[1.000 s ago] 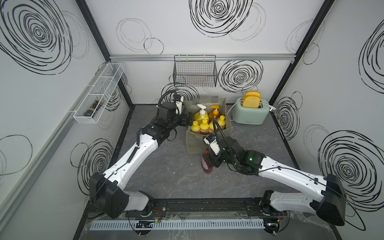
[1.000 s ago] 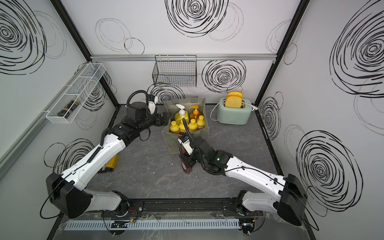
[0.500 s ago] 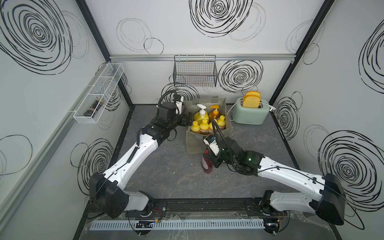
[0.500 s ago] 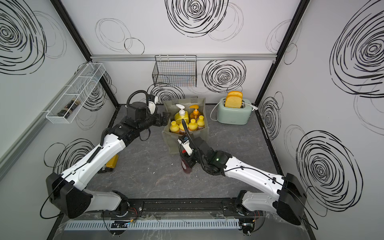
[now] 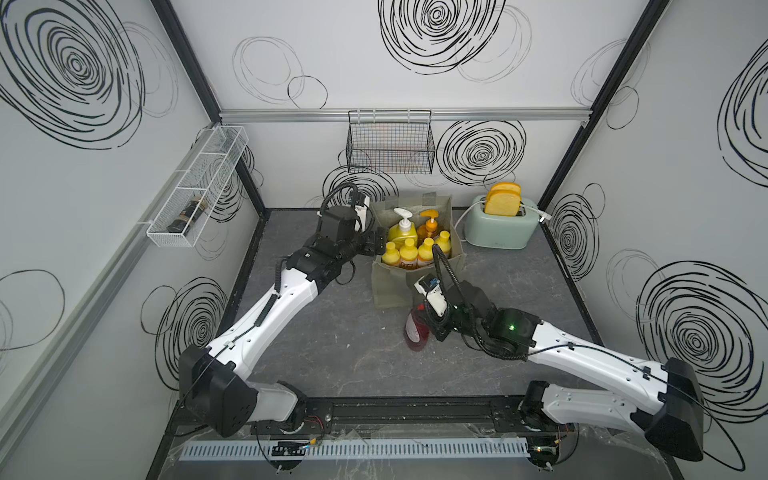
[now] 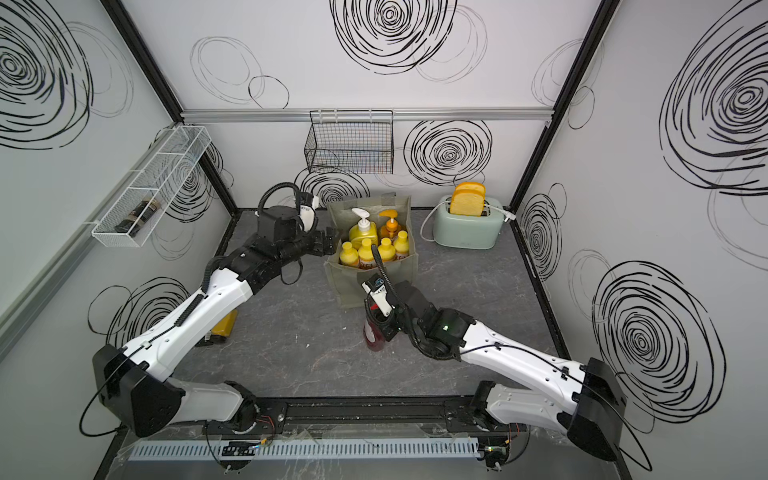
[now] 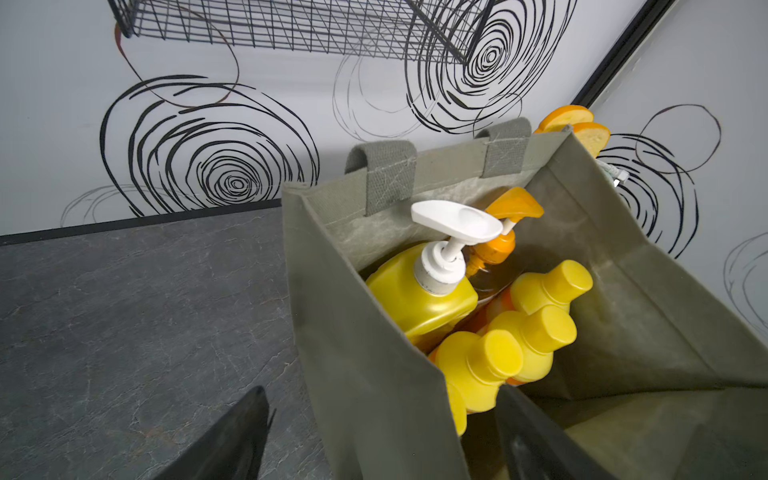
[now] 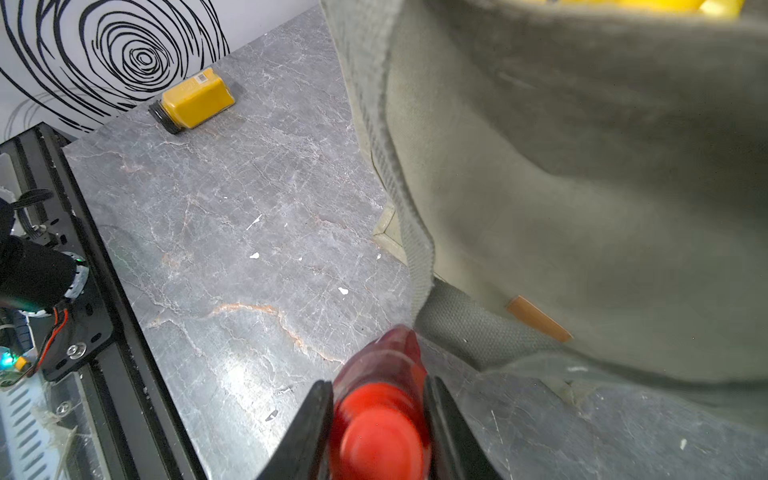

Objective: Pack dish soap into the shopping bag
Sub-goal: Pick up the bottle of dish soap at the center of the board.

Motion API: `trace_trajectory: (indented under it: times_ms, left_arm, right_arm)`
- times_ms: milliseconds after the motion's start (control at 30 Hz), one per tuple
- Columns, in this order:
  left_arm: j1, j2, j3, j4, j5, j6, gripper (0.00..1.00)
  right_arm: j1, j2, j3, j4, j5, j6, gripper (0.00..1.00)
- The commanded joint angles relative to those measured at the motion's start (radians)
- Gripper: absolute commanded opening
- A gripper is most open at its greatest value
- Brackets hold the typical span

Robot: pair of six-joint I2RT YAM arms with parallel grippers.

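1. The boxy grey-green fabric shopping bag (image 5: pixel 395 286) stands open toward the far middle of the grey marbled tabletop (image 5: pixel 324 345).
2. Six soap bottles stand inside it. At the far side are a big yellow bottle with a white pump (image 5: pixel 401 232) and a big amber bottle with an orange pump (image 5: pixel 430 226). Nearer are four small yellow, yellow-capped bottles (image 5: pixel 409 253) in a row, their labels too small to read.
3. The squat red bottle with a red cap (image 5: pixel 415 332) is outside the bag, just on its near side.
4. The right gripper (image 8: pixel 378 395) clamps this red bottle just below the cap, with a black finger (image 8: pixel 316 415) pressed against each side.
5. The left gripper (image 7: pixel 380 392) is spread wide and straddles the bag's left wall. One finger is outside and one inside, and it grips nothing.
6. A small orange tag (image 8: pixel 538 318) sits on the bag's near face; no writing can be made out on it.
7. A yellow black-lidded jar (image 8: pixel 195 99) lies on its side at the left of the table. Its white barcode sticker is too small to read.
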Motion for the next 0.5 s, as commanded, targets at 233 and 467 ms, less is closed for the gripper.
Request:
trace_trajectory:
  times_ms: [233,467]
  left_arm:
    - [-0.058,-0.083,-0.222,0.076,-0.036,-0.093,0.50]
    - [-0.092,-0.161,-0.341,0.152,-0.087,-0.146,0.41]
  right_arm:
    - [0.007,-0.106,0.015,-0.088,-0.004,0.017,0.06]
    - [0.007,-0.163,0.022,-0.138,-0.011,0.018,0.03]
